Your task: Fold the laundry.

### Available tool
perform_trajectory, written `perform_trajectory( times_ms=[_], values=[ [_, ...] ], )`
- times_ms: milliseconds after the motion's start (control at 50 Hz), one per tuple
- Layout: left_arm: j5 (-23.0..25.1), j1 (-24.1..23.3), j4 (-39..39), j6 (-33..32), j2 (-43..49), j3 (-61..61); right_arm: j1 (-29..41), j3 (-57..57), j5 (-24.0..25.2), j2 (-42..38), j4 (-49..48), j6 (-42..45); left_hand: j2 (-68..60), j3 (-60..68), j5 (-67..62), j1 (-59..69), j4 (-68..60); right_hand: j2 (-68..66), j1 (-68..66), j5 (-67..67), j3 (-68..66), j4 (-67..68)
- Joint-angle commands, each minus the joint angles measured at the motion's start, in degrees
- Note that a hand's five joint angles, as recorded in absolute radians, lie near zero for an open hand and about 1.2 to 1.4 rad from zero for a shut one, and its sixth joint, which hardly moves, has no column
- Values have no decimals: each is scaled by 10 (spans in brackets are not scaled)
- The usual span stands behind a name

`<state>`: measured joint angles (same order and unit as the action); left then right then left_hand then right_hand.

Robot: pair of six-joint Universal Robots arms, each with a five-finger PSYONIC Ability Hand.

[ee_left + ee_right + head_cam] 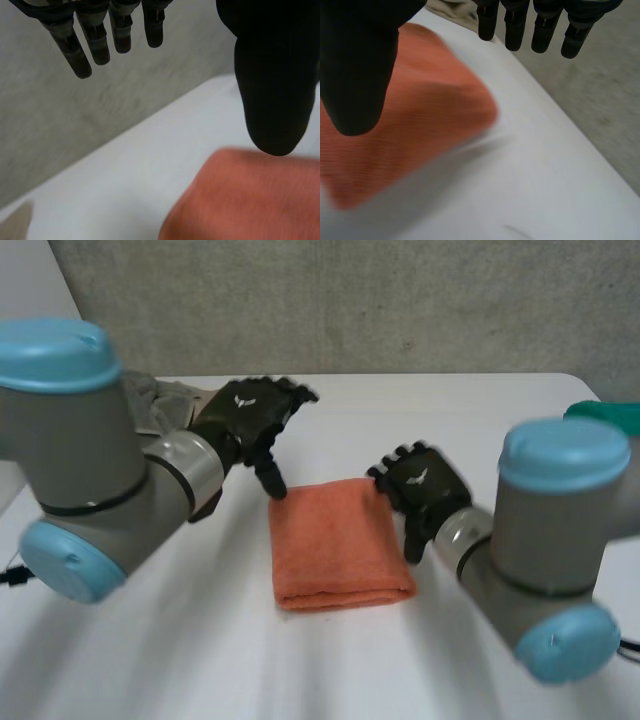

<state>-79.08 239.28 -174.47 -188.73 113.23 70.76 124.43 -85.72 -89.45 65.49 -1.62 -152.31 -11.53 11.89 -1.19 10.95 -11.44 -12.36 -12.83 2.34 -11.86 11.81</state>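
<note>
The folded orange terry towel (335, 540) lies flat in the middle of the white counter (470, 410). The left robot hand (250, 415) is at its far left corner and the right robot hand (420, 485) is beside its right edge, both with fingers spread and holding nothing. A low thumb could snag the top layer and drag the fold open.

The folded cloth (338, 540) lies on the table (480, 410), left hand (250, 415) at its far-left corner, right hand (425, 485) beside its right edge.
</note>
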Motion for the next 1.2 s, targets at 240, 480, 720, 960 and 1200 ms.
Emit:
perform_trajectory(
  times_ms=[240,480,720,960,1200],
  values=[
    [303,19,6,21,-26,-12,50,-152,37,-55,-255,1,15,-18,11,-9,14,23,27,-23,18,-17],
    [304,15,4,21,-26,-8,49,-102,37,-120,-291,3,15,-19,12,-10,14,-68,-63,68,-73,74],
    [303,16,4,21,-26,-7,49,-110,31,-110,-263,3,15,-19,12,-10,14,-53,-48,53,-58,58],
    [304,15,5,21,-22,-1,48,-110,31,-105,-224,1,15,-18,11,-9,14,-55,-50,55,-60,60],
    [304,15,4,21,-21,0,46,-62,31,-132,-253,8,13,-17,10,-7,12,-76,-72,77,-82,82]
  ],
)
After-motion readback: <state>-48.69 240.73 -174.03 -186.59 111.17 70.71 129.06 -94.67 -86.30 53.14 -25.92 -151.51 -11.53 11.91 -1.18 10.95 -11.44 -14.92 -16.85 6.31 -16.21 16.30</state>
